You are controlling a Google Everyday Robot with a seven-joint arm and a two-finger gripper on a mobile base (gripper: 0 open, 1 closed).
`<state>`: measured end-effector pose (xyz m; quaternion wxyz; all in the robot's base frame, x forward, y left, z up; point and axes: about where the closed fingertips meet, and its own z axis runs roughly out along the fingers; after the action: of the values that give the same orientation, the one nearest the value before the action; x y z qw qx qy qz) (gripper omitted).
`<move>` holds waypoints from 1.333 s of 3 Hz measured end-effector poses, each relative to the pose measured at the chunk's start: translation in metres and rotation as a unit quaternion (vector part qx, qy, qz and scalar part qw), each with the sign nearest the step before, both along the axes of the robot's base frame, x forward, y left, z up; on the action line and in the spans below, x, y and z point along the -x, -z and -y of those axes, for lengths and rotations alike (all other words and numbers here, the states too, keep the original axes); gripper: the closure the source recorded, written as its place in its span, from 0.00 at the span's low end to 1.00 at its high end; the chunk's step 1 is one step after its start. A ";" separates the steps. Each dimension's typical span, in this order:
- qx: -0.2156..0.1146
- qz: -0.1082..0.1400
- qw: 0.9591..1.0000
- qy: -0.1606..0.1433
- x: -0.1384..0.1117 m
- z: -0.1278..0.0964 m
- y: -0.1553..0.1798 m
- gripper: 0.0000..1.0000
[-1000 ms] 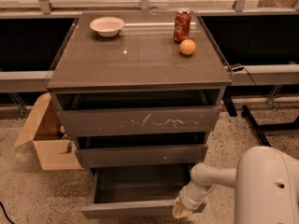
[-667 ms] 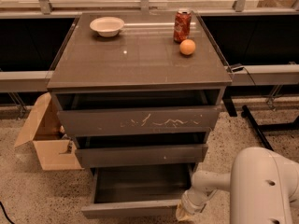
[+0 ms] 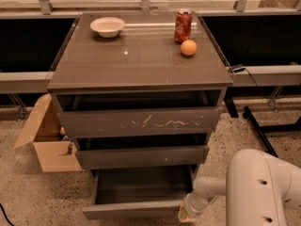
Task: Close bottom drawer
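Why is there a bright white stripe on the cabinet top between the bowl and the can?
In the camera view, that stripe is glare, light bouncing off the smooth cabinet top between the bowl and the can; in the camera view, shadow darkens the inside of the open bottom drawer, and the tool sits at its front right corner.

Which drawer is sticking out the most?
The lowest dark grey drawer, with the slim plain front. The two drawers above stick out far less. The robot's gripper is at its right front corner.
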<state>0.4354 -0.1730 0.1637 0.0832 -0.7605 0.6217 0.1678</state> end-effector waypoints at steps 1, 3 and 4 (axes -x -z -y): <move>-0.001 0.004 1.000 0.002 -0.002 0.001 0.002 0.50; -0.008 0.037 0.999 0.015 -0.019 0.008 0.014 0.00; -0.015 0.068 0.997 0.030 -0.039 0.020 0.012 0.00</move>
<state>0.4747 -0.1932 0.1513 0.1415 -0.7496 0.6349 0.1225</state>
